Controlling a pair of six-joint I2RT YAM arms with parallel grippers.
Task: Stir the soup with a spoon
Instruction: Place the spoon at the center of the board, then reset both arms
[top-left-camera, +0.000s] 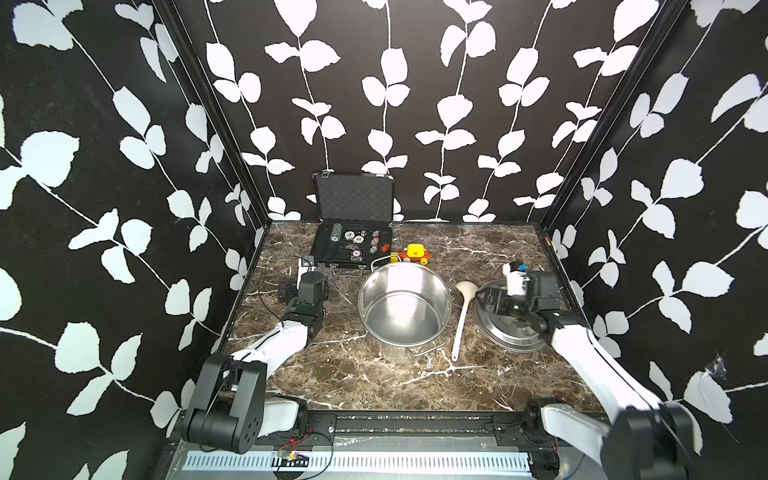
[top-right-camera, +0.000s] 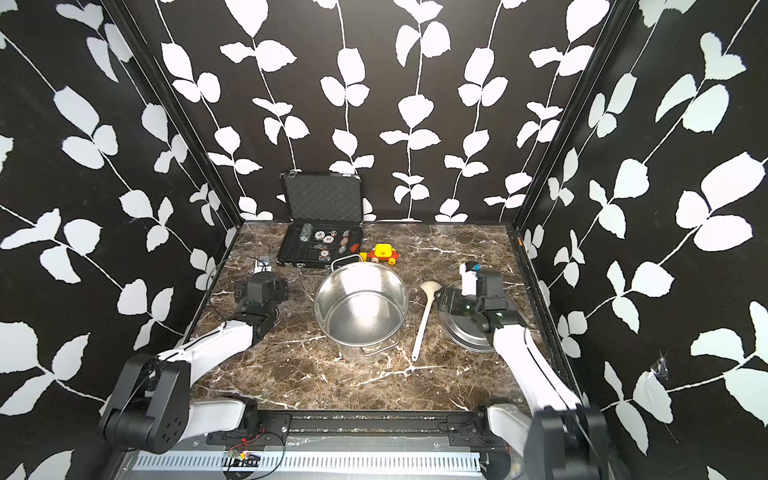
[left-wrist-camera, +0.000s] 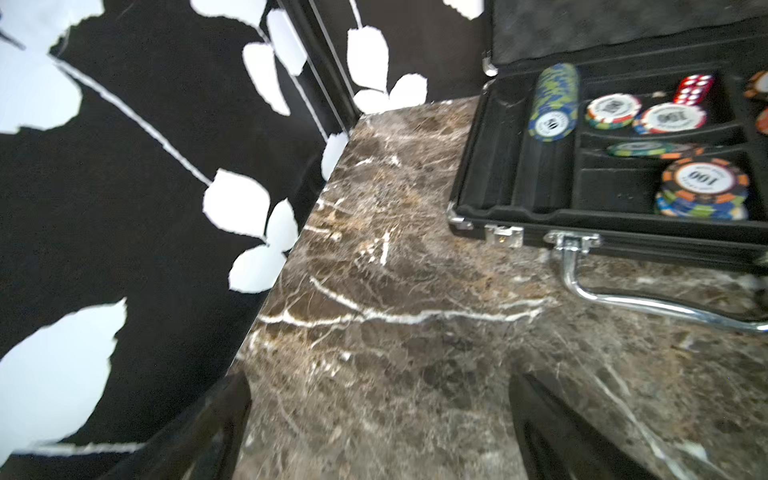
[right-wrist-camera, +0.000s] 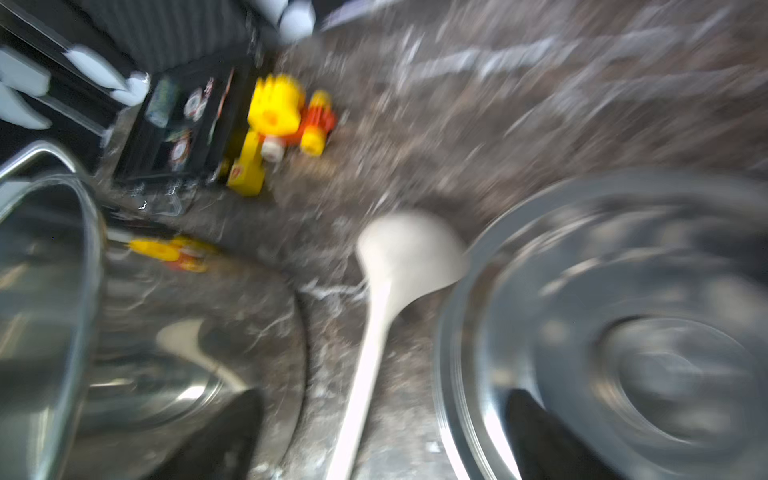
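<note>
The steel stockpot (top-left-camera: 405, 307) (top-right-camera: 360, 305) stands mid-table with a bare shiny inside; no soup shows in it. Just right of it the white spoon (top-left-camera: 462, 320) (top-right-camera: 424, 322) lies flat on the marble, bowl toward the back. The blurred right wrist view shows my right gripper (right-wrist-camera: 382, 399) open above the spoon's handle (right-wrist-camera: 365, 365), one finger by the pot (right-wrist-camera: 50, 291) and one over the lid (right-wrist-camera: 623, 291). In both top views it (top-left-camera: 485, 301) hovers over the lid's left edge. My left gripper (left-wrist-camera: 382, 380) (top-left-camera: 286, 293) is open over bare marble, left of the pot.
The flat steel lid (top-left-camera: 509, 338) (top-right-camera: 465, 338) lies right of the spoon. An open black case of poker chips (top-left-camera: 353, 245) (left-wrist-camera: 623, 166) sits at the back, with a yellow and red toy (top-left-camera: 413, 253) (right-wrist-camera: 282, 120) behind the pot. Leaf-patterned walls close three sides.
</note>
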